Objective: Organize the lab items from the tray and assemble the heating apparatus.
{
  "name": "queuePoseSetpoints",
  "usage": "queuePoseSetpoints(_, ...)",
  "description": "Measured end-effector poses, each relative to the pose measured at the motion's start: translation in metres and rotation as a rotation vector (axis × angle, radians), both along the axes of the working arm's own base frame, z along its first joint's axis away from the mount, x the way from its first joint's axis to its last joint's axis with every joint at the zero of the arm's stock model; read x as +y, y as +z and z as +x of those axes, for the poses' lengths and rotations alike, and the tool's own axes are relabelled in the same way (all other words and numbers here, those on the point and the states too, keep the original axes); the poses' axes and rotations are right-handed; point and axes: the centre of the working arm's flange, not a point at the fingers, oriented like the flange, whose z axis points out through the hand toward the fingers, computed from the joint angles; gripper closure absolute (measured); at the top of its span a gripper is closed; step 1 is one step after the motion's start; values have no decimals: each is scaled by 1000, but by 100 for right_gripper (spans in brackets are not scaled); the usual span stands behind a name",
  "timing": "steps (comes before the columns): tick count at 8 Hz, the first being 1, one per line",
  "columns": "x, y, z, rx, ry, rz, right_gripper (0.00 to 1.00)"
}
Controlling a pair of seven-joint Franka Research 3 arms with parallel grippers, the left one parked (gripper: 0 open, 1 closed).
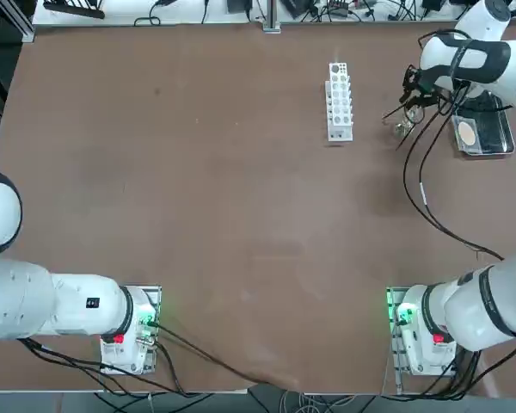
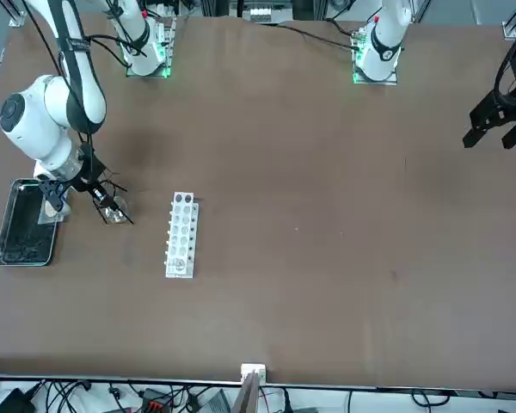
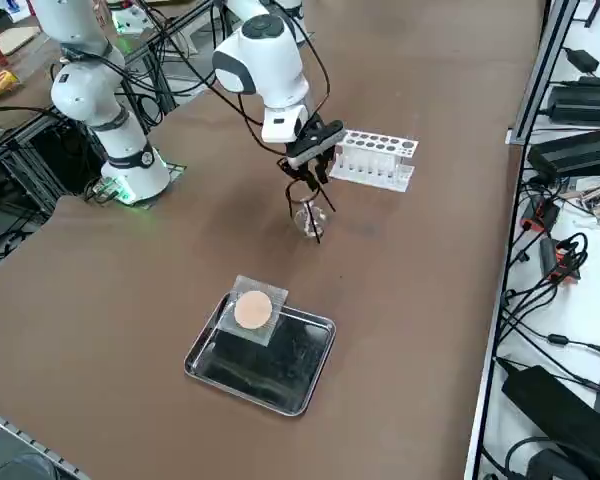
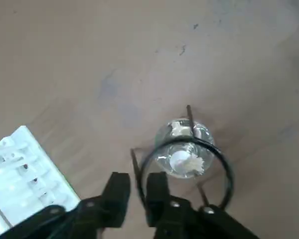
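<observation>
Right tool (image 4: 138, 194), fingers slightly parted and gripping nothing, sits just beside the tripod stand's ring (image 4: 189, 172) on the desk (image 4: 89, 59).

Broad brown tabletop (image 1: 198, 189), with cables (image 3: 555, 255) and perhaps dark equipment along its edges.

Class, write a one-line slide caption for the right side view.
Right gripper at the tripod stand over a glass burner; mesh square on tray.

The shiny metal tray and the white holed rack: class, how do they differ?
The shiny metal tray is shallow, dark inside, and bears a grey mesh square; the white holed rack is a taller block whose holes look empty. The tray lies right of the right pincer, the rack left. Both rest on the brown table.
</observation>
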Motion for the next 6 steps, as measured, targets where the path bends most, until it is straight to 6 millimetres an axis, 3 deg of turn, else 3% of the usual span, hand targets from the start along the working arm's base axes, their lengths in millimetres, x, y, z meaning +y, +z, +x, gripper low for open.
queuePoseSetpoints(1,0,-1,0,0,0,-1,55)
queuePoseSetpoints(2,0,-1,0,0,0,-1,53)
queuePoseSetpoints(5,0,5,4,-14,1,-1,4)
queuePoseSetpoints(6,1,13,8,-32,1,1,0)
